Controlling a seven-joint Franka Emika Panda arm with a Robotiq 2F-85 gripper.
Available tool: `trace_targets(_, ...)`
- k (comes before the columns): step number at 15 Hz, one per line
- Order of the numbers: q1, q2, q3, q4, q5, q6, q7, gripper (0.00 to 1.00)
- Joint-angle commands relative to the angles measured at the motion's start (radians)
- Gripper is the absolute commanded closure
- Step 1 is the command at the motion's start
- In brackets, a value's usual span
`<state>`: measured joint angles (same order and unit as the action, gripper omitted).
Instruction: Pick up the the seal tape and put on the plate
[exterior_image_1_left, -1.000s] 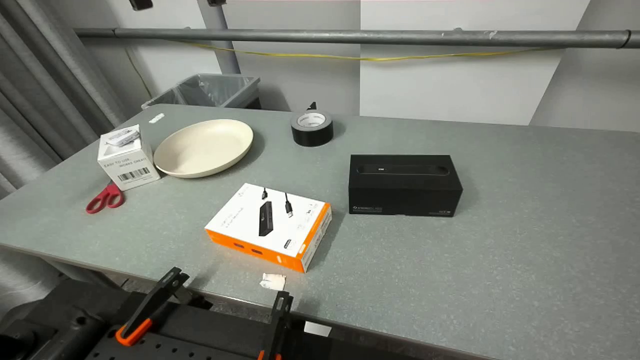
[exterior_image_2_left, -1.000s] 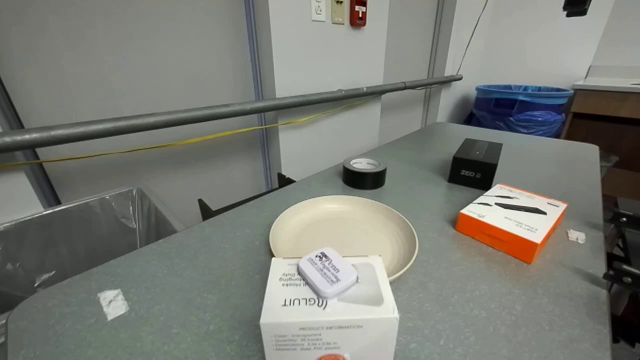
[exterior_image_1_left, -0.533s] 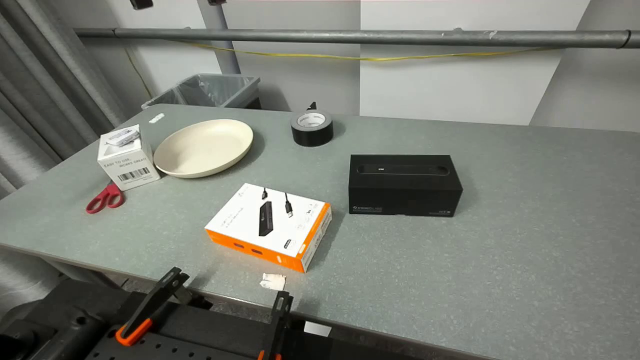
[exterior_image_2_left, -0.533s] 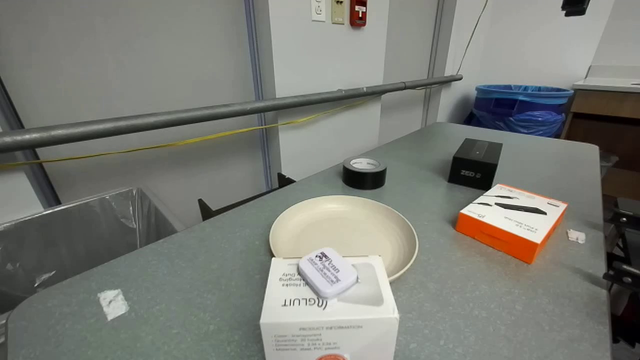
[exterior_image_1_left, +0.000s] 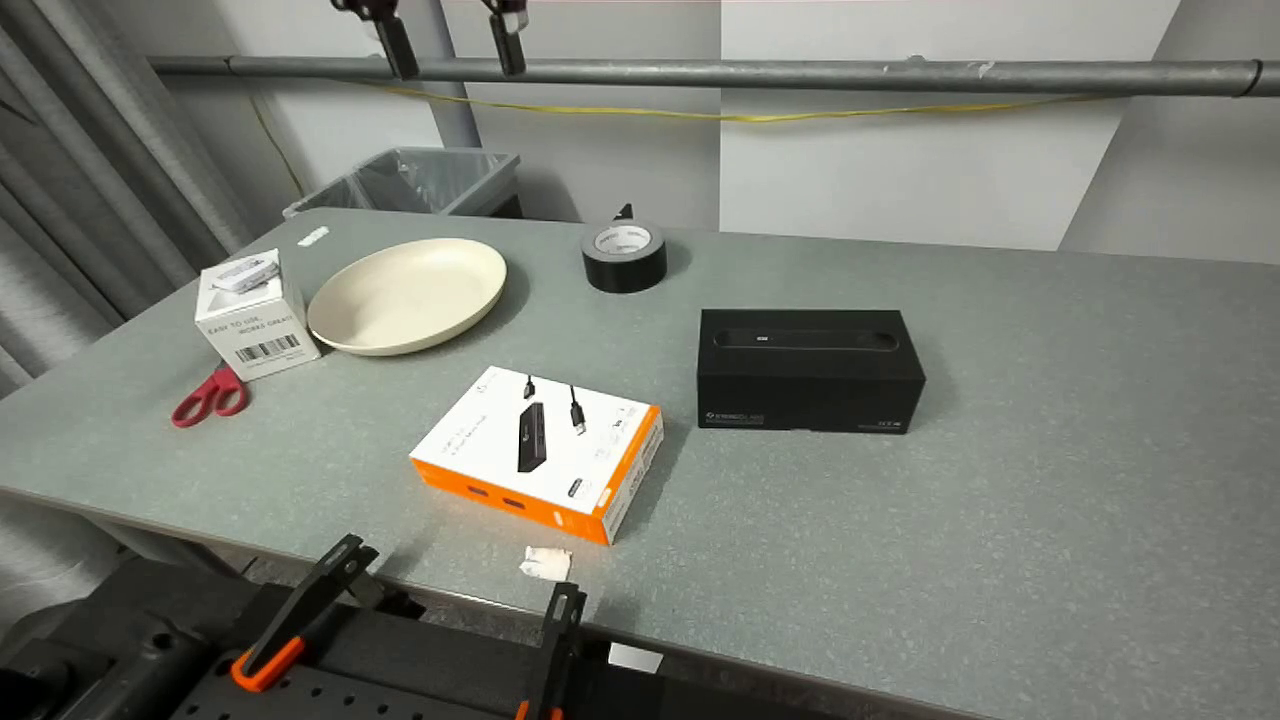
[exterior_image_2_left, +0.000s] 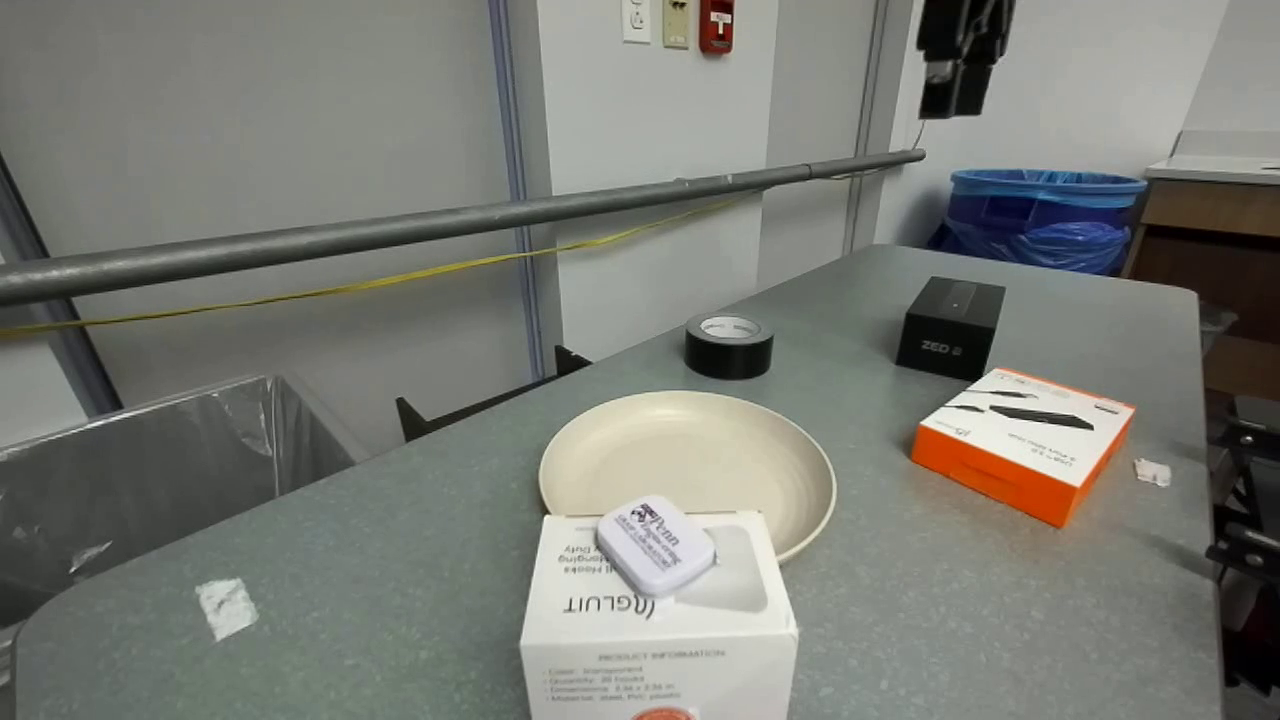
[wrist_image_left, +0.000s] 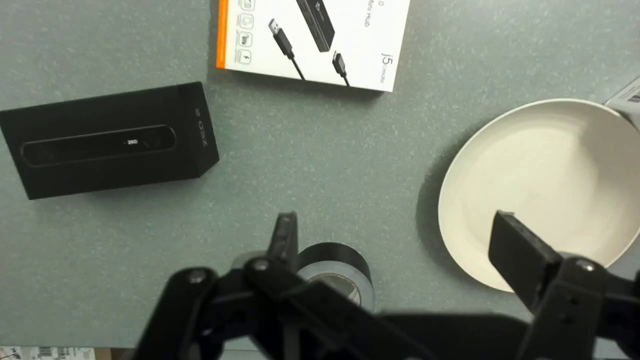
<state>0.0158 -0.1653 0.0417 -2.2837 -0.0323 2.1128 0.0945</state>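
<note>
Your tape (exterior_image_1_left: 624, 268) lies flat on the table (exterior_image_1_left: 1050, 450), near the plate (exterior_image_1_left: 408, 297) and apart from it. Your gripper (wrist_image_left: 395, 216) hangs high above the table, its fingers spread wide; in the wrist view one finger crosses in front of the plate, and the gripper's other side hides part of the tape. Just beside the plate you see the white box (exterior_image_1_left: 260, 335), a white case (exterior_image_2_left: 656, 545) on top; you cannot tell whether box and plate touch. Past that box from the plate lie the red scissors (exterior_image_1_left: 228, 378). The orange-edged box (exterior_image_1_left: 535, 455) is near the plate, the black box (exterior_image_1_left: 810, 375) well apart from it.
</note>
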Motion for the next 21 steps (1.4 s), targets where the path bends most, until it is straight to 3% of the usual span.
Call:
trace_targets(1, -0.002, 0.260, -0.006, 0.206, 0.008, -0.003, 0.027, 0.00)
trace_targets(2, -0.002, 0.322, -0.011, 0.274, 0.027, -0.037, 0.014, 0.00)
trace_targets(3, 0.004, 0.185, -0.009, 0.124, 0.004, 0.010, 0.009, 0.00)
trace_targets(6, 0.005, 0.310, -0.016, 0.229, 0.007, 0.007, 0.008, 0.00)
trace_targets(10, 0.009, 0.339, -0.014, 0.264, 0.008, 0.007, 0.014, 0.00)
trace_targets(21, 0.085, 0.842, -0.070, 0.676, -0.032, 0.085, 0.253, 0.00)
